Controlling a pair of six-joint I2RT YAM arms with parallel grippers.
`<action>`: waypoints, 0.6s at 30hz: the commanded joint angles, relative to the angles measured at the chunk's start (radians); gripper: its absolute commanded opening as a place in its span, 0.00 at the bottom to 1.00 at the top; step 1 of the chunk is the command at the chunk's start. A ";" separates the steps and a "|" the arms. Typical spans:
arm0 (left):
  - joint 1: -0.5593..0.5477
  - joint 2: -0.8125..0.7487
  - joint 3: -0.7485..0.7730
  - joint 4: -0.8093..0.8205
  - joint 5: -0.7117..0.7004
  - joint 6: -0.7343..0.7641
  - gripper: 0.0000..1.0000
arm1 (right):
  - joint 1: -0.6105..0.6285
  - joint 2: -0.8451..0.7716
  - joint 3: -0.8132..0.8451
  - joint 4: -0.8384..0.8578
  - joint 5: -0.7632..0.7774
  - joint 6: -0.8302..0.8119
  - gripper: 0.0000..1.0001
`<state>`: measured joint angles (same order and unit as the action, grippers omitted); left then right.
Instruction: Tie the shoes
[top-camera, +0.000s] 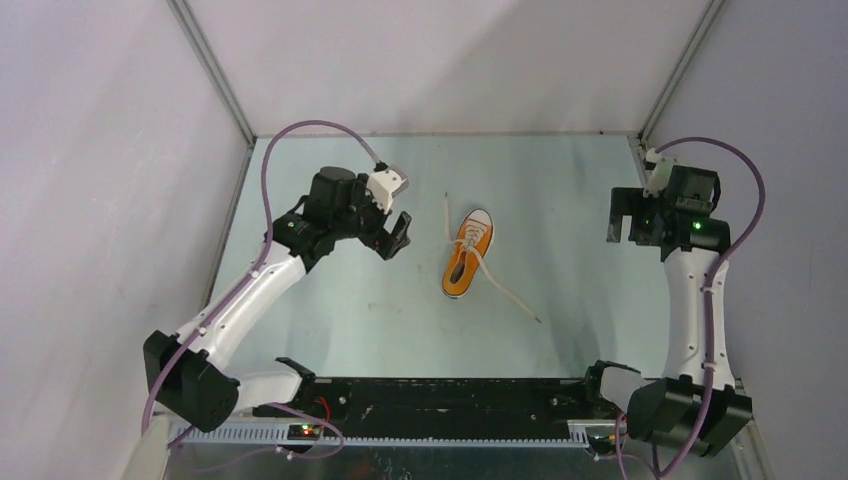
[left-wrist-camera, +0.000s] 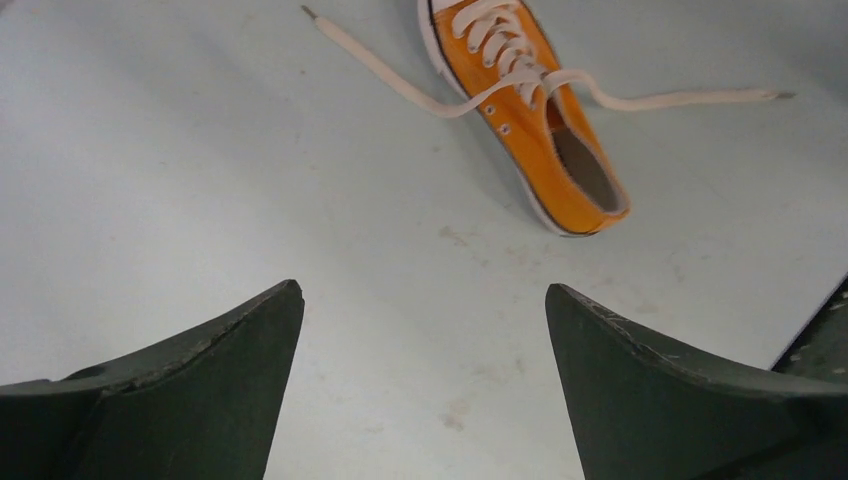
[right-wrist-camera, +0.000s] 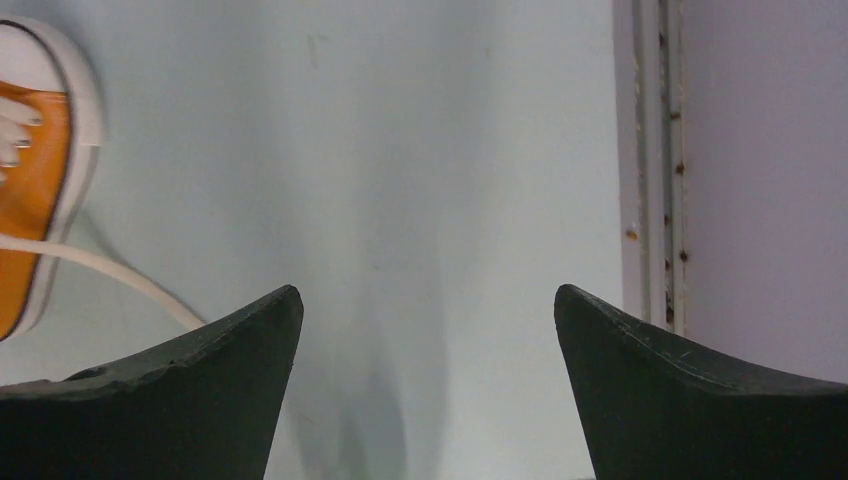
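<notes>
One small orange sneaker is noted near the middle of the pale green worktop. It is set on its sole, the white toe cap turned away from the arm bases and angled slightly right, the heel nearer the bases. The white laces are threaded through the eyelets but untied: one loose end is laid out toward the far left of the toe, the other is trailed to the near right, past the heel. Both ends lie flat on the worktop. The left end effector is positioned to the left of the sneaker, near it but apart, with no contact made. Its fingers are spread wide with nothing gripped; in the left wrist view only bare worktop is shown in the gap, and the sneaker and both lace ends are seen beyond the tips. The right end effector is placed well apart from the sneaker, close to the right edge of the worktop; it too is spread wide and empty. In the right wrist view the toe cap and one strand of lace are caught at the left border, slightly blurred, and a metal rail is seen along the foot of the grey wall on the right. Faint scuffs and stains are noted on the worktop ahead of the left fingers.
</notes>
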<state>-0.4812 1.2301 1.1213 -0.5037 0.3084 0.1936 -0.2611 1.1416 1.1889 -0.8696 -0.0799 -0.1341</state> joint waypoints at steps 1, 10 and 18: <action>-0.003 -0.023 -0.001 -0.067 -0.125 0.232 0.99 | 0.013 -0.077 0.042 0.082 -0.116 0.005 1.00; 0.080 -0.019 0.033 -0.081 -0.025 -0.142 0.99 | 0.320 -0.140 -0.024 0.086 -0.380 -0.035 0.80; 0.319 -0.106 -0.219 0.150 0.051 -0.571 0.99 | 0.849 -0.024 -0.046 0.099 -0.200 -0.164 0.67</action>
<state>-0.2348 1.1763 1.0111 -0.5064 0.2970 -0.1471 0.4351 1.0401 1.1465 -0.7982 -0.3317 -0.2260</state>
